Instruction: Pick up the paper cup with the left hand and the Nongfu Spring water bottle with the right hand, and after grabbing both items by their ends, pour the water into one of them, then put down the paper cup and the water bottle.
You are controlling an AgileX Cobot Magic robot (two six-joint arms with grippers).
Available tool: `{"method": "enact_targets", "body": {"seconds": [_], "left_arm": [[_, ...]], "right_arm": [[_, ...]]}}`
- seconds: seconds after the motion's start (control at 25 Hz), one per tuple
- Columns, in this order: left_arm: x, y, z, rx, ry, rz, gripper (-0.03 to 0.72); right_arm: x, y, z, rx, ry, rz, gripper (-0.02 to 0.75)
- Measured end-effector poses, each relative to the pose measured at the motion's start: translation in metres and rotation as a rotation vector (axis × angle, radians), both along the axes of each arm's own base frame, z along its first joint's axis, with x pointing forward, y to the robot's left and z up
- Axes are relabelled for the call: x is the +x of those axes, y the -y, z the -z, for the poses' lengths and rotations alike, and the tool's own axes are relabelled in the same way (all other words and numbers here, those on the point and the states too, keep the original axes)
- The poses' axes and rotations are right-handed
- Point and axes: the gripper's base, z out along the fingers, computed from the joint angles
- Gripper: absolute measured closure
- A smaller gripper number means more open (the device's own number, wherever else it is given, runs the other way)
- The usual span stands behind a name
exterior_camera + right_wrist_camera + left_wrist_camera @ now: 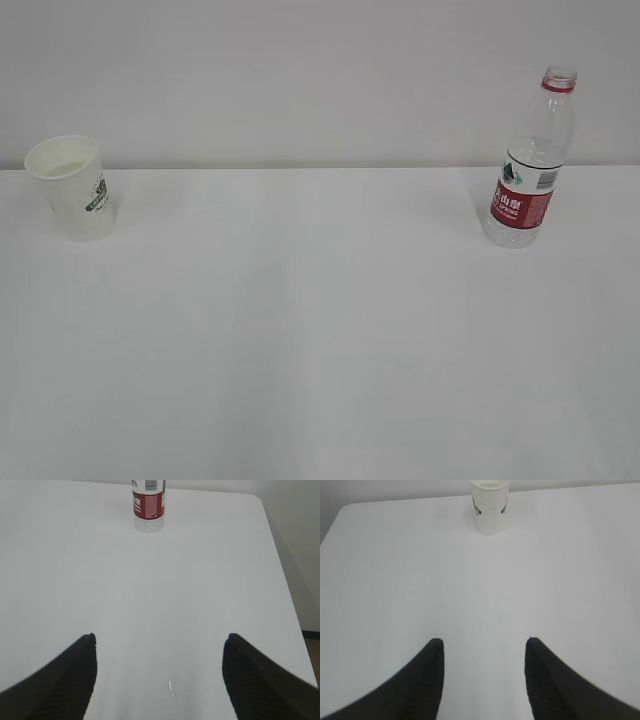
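At the near edge of each wrist view, two black jaw tips frame bare white table (pixel 320 330). Left hand (pixel 485 642): jaws apart with a clear gap, nothing between them, nothing touched. Right hand (pixel 159 637): jaws spread wider than the left pair, likewise empty, tips over bare tabletop. A small glint lies on the surface between the right jaws. Neither hand appears in the exterior view.

Farther out, well apart from both hands, the task items stand upright near the table's back edge. Paper cup (pixel 72 186) at far left of the exterior view, logo about mid-height on its right side; in the left wrist view it sits straight ahead, at the top of the picture. Some pale content shows inside the cup; cannot tell whether it is liquid. Nongfu Spring water bottle (pixel 530 160) at far right, uncapped, red label; right wrist view shows it ahead, slightly left of the jaw gap. Cup and bottle are well apart.
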Motion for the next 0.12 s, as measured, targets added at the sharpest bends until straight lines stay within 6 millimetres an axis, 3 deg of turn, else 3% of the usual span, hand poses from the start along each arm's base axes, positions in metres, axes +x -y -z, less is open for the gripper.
{"method": "enact_targets", "body": {"seconds": [0.12], "left_arm": [[0.0,0.0,0.0,0.0,0.0,0.0,0.309]], "right_arm": [[0.0,0.0,0.0,0.0,0.0,0.0,0.15]]}}
